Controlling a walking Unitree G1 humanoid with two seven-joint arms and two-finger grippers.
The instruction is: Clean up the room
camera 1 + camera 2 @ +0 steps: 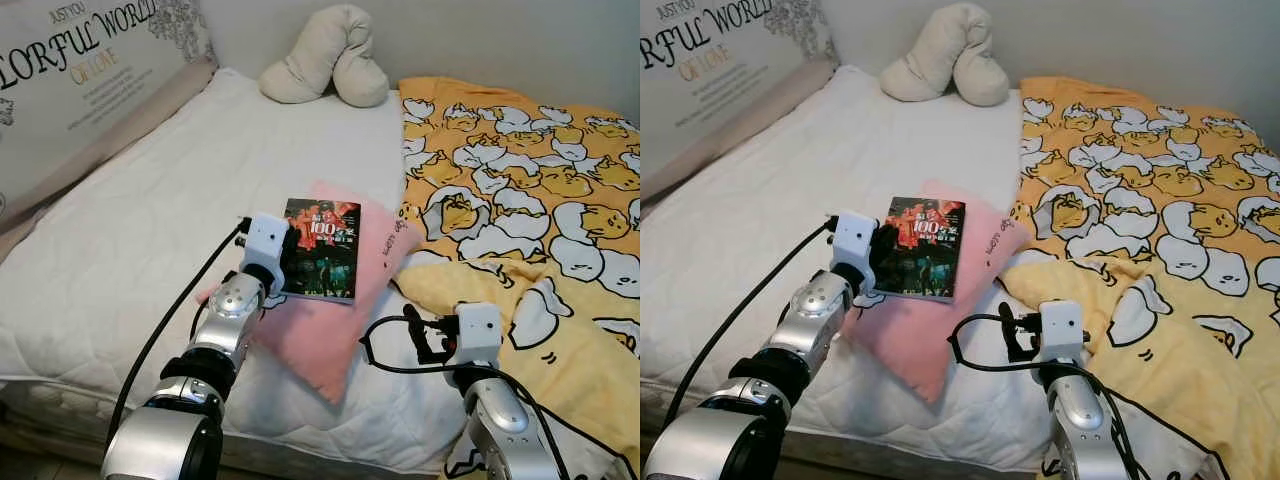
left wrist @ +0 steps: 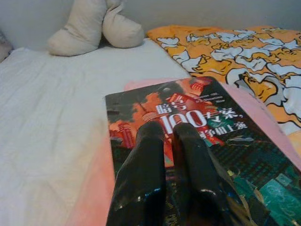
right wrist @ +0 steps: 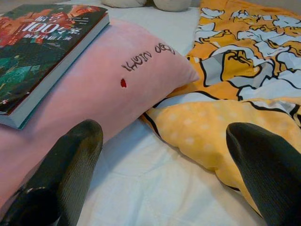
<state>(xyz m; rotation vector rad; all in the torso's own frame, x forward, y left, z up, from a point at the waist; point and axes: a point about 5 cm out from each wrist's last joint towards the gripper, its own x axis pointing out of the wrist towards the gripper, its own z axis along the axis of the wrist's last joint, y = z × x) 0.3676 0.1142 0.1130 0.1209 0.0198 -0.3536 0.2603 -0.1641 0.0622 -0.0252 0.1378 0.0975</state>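
Note:
A dark paperback book (image 1: 322,250) with red and white lettering lies on a pink pillow (image 1: 318,338) in the middle of the bed. My left gripper (image 2: 169,129) is moving just above the left edge of the book's cover, its two black fingers (image 2: 143,155) shut side by side with nothing between them. Near the bed's front edge, my right gripper (image 3: 164,132) stands open over the white sheet. One of its fingers is by the pink pillow (image 3: 117,89) and the other by the yellow blanket (image 3: 221,127). It holds nothing.
A yellow blanket (image 1: 520,200) with a white cartoon pattern covers the right half of the bed, crumpled at the front. A cream cushion (image 1: 325,55) sits at the head. A printed panel (image 1: 80,70) lines the left side. White bedding (image 1: 150,200) is bare on the left.

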